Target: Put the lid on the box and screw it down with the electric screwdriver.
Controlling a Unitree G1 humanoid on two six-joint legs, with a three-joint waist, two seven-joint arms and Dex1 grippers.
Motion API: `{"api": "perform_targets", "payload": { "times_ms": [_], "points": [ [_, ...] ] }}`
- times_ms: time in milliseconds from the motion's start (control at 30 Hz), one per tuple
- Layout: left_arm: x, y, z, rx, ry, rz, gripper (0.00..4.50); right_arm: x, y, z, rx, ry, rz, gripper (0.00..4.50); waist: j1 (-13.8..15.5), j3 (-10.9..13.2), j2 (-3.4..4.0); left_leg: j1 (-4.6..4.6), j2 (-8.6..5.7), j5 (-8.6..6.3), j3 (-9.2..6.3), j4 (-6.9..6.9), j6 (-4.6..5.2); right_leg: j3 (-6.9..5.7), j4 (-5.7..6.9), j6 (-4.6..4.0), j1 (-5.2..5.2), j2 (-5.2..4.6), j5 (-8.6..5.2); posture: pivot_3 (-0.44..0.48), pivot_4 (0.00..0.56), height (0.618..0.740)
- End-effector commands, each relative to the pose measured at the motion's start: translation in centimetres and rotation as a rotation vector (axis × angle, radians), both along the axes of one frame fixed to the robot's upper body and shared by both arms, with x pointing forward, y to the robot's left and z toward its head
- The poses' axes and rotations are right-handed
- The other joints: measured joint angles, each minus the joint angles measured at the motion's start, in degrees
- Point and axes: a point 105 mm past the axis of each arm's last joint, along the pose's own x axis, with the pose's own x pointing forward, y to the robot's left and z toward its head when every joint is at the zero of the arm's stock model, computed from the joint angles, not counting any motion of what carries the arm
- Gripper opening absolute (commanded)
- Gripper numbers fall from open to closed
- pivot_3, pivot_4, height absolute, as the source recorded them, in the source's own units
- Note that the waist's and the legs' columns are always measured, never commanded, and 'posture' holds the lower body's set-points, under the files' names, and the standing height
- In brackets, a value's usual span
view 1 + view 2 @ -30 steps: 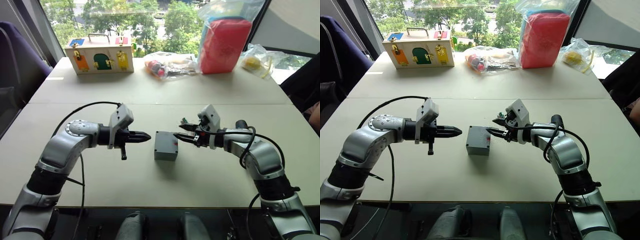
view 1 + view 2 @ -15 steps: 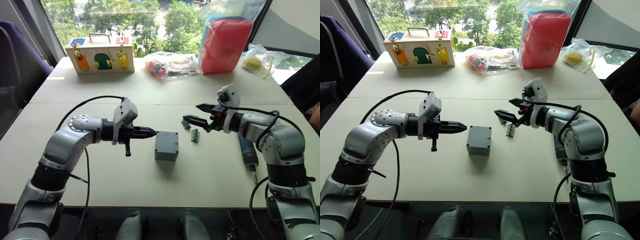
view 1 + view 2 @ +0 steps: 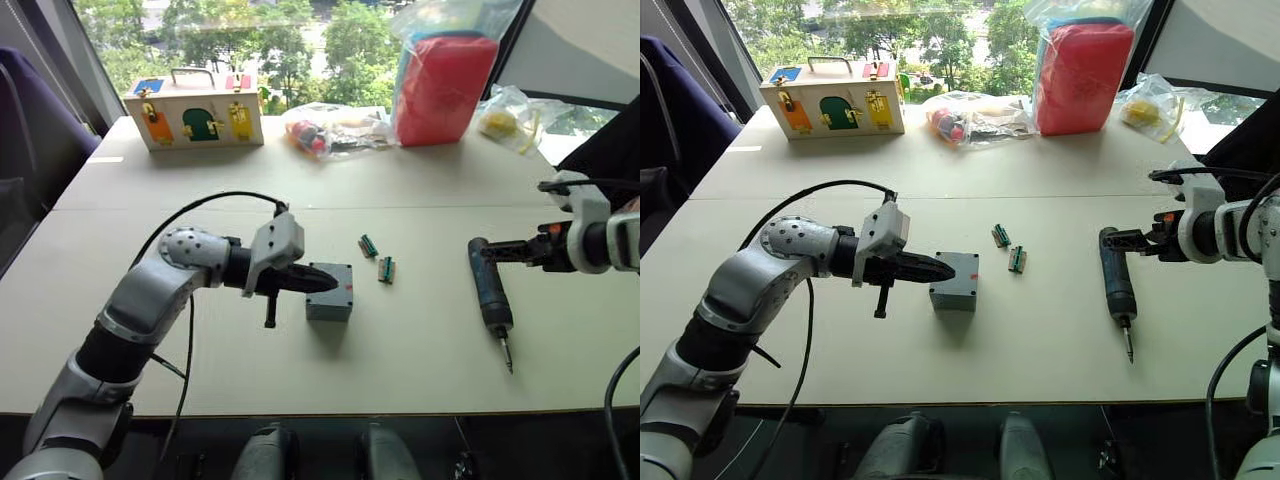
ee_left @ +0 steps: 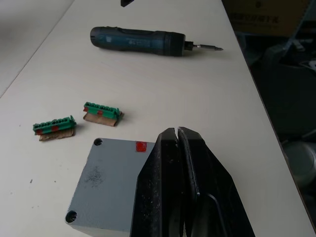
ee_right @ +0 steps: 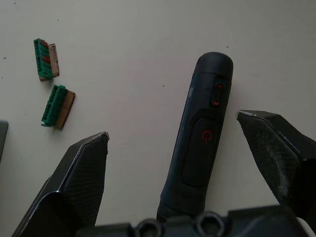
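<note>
Pale tabletop carries the box with its lid on, the left gripper, fingers pressed together, poised over it. Well right, the right gripper is spread wide around the electric screwdriver, which lies flat near two green connectors.

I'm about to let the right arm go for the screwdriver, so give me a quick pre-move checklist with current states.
1. Right pincer open: ok, fingers spread either side of the tool.
2. Electric screwdriver free on the table, nothing on it: ok.
3. Right pincer lined up with the screwdriver's butt end: ok.
4. Lid seated on the box: ok, looks flush.
5. Left pincer shut and over the lid: ok; whether it presses down, cannot tell.
6. Screws in the corner holes: cannot tell.
</note>
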Motion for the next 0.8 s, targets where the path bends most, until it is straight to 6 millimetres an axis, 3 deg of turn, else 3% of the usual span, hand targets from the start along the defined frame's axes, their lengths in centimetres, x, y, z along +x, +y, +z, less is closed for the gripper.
{"api": "perform_targets", "payload": {
  "times_ms": [33,267,567,733,800],
  "points": [
    [-0.8,-0.6,0.3,-0.008,-0.049,-0.042,0.0,-1.2,-1.0,-0.7,-0.012,0.084,-0.015,4.46,0.2,0.0,0.0,0.0,0.0,-0.01,0.0,0.0,0.01,0.0,-0.02,0.0,0.01,0.0,0.0,0.0,0.15,0.74],
    [-1.0,-0.8,0.5,-0.053,-0.048,-0.022,0.0,-2.1,-1.2,-3.0,-0.039,0.194,-0.01,4.46,0.1,0.0,0.0,-0.05,-0.01,-0.03,0.0,0.04,0.04,0.0,-0.03,0.0,-0.01,-0.04,0.0,0.0,0.15,0.74],
    [-0.5,-0.1,0.7,-0.104,-0.008,0.045,0.0,-0.9,-1.7,-5.1,-0.016,0.267,-0.094,4.46,0.2,0.0,0.0,-0.05,-0.02,-0.02,0.0,0.05,0.04,0.0,-0.02,0.0,-0.02,-0.02,0.0,0.0,0.15,0.74],
    [0.1,0.3,0.8,-0.117,-0.009,0.087,0.0,-0.8,-1.1,-6.6,-0.114,0.299,-0.011,4.46,0.2,0.0,0.0,-0.06,-0.02,-0.02,0.0,0.05,0.04,-0.01,-0.03,0.0,-0.01,0.0,0.0,0.0,0.15,0.74],
    [0.4,0.5,0.7,-0.116,-0.013,0.108,0.0,-1.0,-0.7,-7.1,-0.147,0.308,0.036,4.04,0.2,0.0,-0.02,-0.05,-0.02,-0.02,0.0,0.06,0.04,-0.02,-0.03,0.01,0.01,-0.01,0.0,0.0,0.15,0.74]
  ]
}}
